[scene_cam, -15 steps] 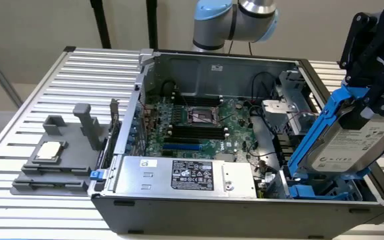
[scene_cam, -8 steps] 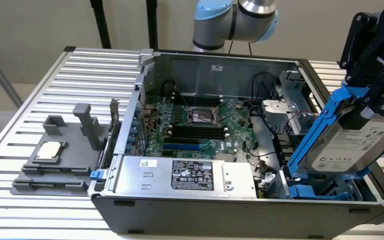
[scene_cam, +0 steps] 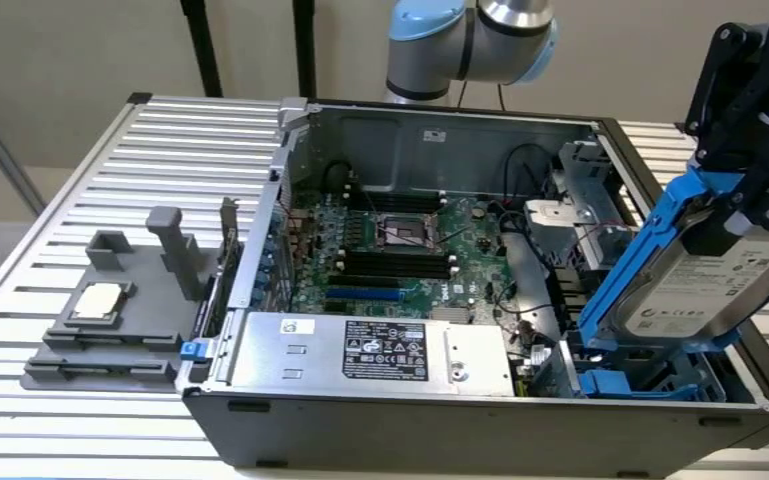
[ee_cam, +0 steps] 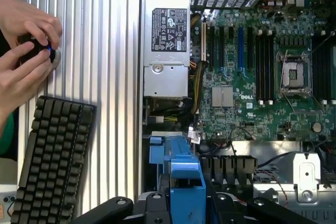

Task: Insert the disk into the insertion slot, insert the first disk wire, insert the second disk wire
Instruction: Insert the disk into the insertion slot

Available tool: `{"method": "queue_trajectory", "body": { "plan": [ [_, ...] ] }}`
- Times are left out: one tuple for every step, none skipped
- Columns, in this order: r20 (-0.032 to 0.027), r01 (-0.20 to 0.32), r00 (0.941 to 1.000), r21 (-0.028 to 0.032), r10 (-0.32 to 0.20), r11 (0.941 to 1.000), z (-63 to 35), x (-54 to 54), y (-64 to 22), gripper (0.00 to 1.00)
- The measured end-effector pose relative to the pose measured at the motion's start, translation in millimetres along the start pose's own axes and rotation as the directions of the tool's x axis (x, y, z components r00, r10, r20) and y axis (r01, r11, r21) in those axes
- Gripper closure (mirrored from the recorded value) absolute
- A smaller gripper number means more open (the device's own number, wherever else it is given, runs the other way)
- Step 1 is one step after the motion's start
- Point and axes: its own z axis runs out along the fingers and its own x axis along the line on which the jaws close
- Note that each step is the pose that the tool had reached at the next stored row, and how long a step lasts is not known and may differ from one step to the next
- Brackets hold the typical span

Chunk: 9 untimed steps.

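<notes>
My black gripper (scene_cam: 747, 205) hangs at the exterior view's right, shut on the disk (scene_cam: 707, 285). The disk is a silver-grey drive with a white label, clipped in a bright blue carrier frame (scene_cam: 635, 262). It is tilted steeply, its lower end just above the insertion slot (scene_cam: 631, 383), a bay with blue rails in the near right corner of the open computer case. In the wrist view the blue carrier (ee_cam: 185, 179) sits between my two dark fingers (ee_cam: 157, 204). I cannot make out the disk wires.
The grey power-supply box (scene_cam: 357, 350) lies along the case's front, the green motherboard (scene_cam: 398, 250) behind it. A grey fixture (scene_cam: 104, 320) with a chip stands on the slatted table (scene_cam: 197, 130). In the wrist view, a person's hands (ee_cam: 26, 45) and a keyboard (ee_cam: 52, 161) lie beside the case.
</notes>
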Motion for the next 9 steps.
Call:
{"method": "queue_trajectory", "body": {
  "plan": [
    [0.0027,0.0,1.0,-0.0037,0.0,1.0,0.4,1.1,-1.0,0.67],
    [0.0032,0.0,1.0,-0.0073,0.0,1.0,1.0,2.2,-1.8,0.67],
    [0.0032,0.0,1.0,-0.0102,0.0,0.9999,1.6,3.2,-2.3,0.67],
    [0.0032,0.0,1.0,-0.0128,0.0,0.9999,2.4,4.1,-2.8,0.67],
    [0.0033,0.0,1.0,-0.0152,0.0,0.9999,3.6,4.8,-3.4,0.67],
    [0.0033,0.0,1.0,-0.0168,0.0,0.9999,4.8,5.5,-4.2,0.67],
    [0.0036,0.0,1.0,-0.0178,0.0,0.9998,5.9,6.2,-5.3,0.67],
    [0.0042,0.0,1.0,-0.0188,0.0,0.9998,7.2,7.0,-6.7,0.67],
    [0.0046,0.0,1.0,-0.0194,0.0,0.9998,8.5,7.8,-7.8,0.67]
  ]
}}
